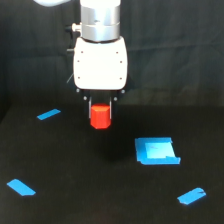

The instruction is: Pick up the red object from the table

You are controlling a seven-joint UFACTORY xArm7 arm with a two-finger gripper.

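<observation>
One gripper (pixel 100 111) hangs from the white wrist housing (pixel 100 63), and its short dark fingers are closed on the red object (pixel 100 116), which sits between them with its lower half showing below the fingertips. The block appears to be clear of the table (pixel 75 170): a faint dark patch on the surface lies below and a little toward the exterior view's right, which reads as its shadow, though contact cannot be ruled out from this single angle. I judge the grasp made and the lift in hand or just beginning; what remains calls for a straight upward pull with the grip held firm, since little of the block is enclosed.

Around it, the nearest thing is the blue square piece (pixel 156 150), lower and toward the exterior view's right, apart from the block. Blue tape strips (pixel 48 114) lie scattered farther out, toward the table's edges and corners. Nothing stands above the surface near the arm, so the way up looks open.
</observation>
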